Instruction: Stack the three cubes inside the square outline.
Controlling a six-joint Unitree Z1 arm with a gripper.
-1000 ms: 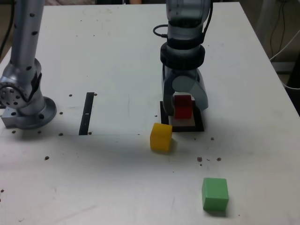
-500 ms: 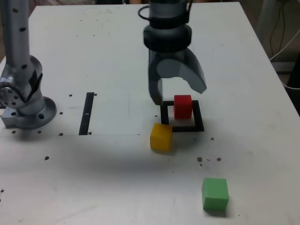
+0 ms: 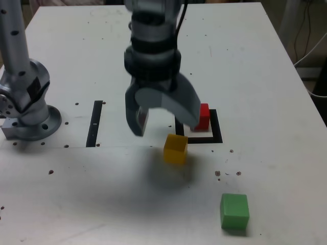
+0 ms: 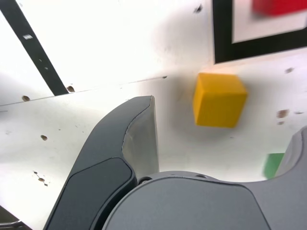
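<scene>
Gripper [image 3: 162, 118] spread wide, empty, above table [image 3: 76, 194]. Green cube [image 3: 234, 211] nearest the camera, well apart. Yellow cube [image 3: 175, 148] just below jaws. Red cube [image 3: 203, 117] behind one finger, inside square outline [image 3: 217, 133].

silver arm [image 3: 20, 61] with black holes, round base; black collar, cable, and grey gripper [image 3: 162, 122], possibly dark-padded inside.

white table [image 3: 265, 66], square outline [image 3: 216, 133], three cubes [image 3: 175, 148], black strip [image 3: 95, 123]
</scene>
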